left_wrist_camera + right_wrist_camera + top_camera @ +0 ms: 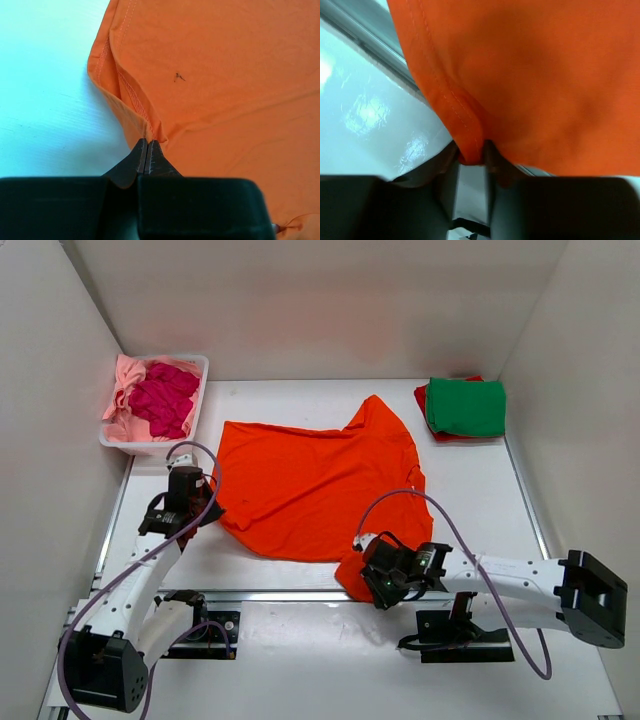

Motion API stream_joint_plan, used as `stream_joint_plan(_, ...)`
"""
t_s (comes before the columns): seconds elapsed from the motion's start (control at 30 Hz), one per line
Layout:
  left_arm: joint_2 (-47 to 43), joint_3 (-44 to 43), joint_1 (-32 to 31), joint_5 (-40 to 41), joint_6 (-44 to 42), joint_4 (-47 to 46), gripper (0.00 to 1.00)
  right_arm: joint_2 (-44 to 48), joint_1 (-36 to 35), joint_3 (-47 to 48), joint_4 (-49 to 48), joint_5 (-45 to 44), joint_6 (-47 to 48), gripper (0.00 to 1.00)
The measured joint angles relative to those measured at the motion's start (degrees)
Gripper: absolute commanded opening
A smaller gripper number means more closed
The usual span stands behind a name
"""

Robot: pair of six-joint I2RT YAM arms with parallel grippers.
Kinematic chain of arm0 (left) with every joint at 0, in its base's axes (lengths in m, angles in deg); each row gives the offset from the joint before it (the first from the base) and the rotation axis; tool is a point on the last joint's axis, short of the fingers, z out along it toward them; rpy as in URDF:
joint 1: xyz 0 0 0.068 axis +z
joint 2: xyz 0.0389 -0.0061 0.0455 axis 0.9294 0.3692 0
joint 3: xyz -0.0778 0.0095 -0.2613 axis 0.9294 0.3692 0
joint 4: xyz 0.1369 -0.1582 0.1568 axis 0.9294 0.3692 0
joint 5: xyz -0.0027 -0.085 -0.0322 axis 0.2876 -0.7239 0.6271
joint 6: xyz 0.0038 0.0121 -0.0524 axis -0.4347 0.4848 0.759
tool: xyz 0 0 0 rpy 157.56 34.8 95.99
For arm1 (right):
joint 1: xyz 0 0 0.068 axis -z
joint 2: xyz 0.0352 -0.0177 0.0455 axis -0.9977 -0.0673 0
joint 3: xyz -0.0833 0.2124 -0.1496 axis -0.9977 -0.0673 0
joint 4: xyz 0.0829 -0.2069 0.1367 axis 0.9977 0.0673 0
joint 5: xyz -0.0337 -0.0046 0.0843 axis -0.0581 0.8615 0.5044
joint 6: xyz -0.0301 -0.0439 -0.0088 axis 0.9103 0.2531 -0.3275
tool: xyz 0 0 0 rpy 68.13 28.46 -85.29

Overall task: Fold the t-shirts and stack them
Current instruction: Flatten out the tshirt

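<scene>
The bright orange t-shirt (320, 485) lies spread flat across the middle of the table, one corner hanging at the near edge. My left gripper (210, 506) is at its left edge; in the left wrist view its jaws (148, 143) are pressed together on a puckered seam of the orange cloth (225, 75). My right gripper (368, 566) is at the shirt's near corner. There a hemmed fold of the cloth (545, 75) sits between the right gripper (472, 152) fingers. A folded green t-shirt (466, 406) rests on a red one (420, 397) at the far right.
A white basket (200, 400) at the far left holds crumpled magenta (165, 400) and light pink (122, 390) t-shirts. White walls close in both sides and the back. A metal rail (260, 594) runs along the near table edge by the arm bases.
</scene>
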Motion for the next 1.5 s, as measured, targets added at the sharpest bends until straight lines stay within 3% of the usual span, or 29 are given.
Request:
stream_joint_plan(0.13, 0.0, 0.2, 0.0, 0.0, 0.0, -0.2, 0.0, -0.2, 0.2, 1.7, 2.3, -2.4, 0.0, 0.01)
stream_joint_plan(0.23, 0.0, 0.2, 0.1, -0.1, 0.1, -0.2, 0.0, 2.1, 3.8, 4.3, 6.7, -2.1, 1.1, 0.0)
stream_joint_plan(0.43, 1.7, -5.7, 0.2, 0.2, 2.4, 1.7, 0.0, 7.1, 26.3, 20.1, 11.3, 5.1, 9.6, 0.01)
stream_joint_plan(0.67, 15.4, -33.9, -0.6, 5.2, 5.4, 4.7, 0.0, -5.5, 39.1, 53.3, 19.8, 5.2, 20.2, 0.0)
stream_joint_plan(0.73, 20.0, -44.4, -0.9, 7.1, 6.2, 5.5, 0.0, -11.6, 42.9, 67.5, 22.4, 3.7, 22.9, 0.0)
stream_joint_plan(0.87, 27.7, -63.2, -0.8, 10.4, 6.8, 5.7, 0.0, -21.0, 45.5, 89.1, 21.9, -0.9, 28.3, 0.0)
stream_joint_plan(1.07, 34.9, -80.6, -0.7, 14.8, 6.4, 3.8, 0.0, -26.6, 53.0, 103.4, 18.7, -7.0, 33.9, 0.0)
stream_joint_plan(1.3, 37.7, -86.9, -0.5, 16.7, 5.7, -1.8, 0.0, -31.8, 60.4, 111.9, 10.2, -7.6, 34.9, 0.0)
stream_joint_plan(1.5, 37.7, -88.0, -1.4, 17.2, 5.7, -6.2, 0.0, -22.0, 61.0, 91.8, -9.6, -3.2, 35.4, 0.01)
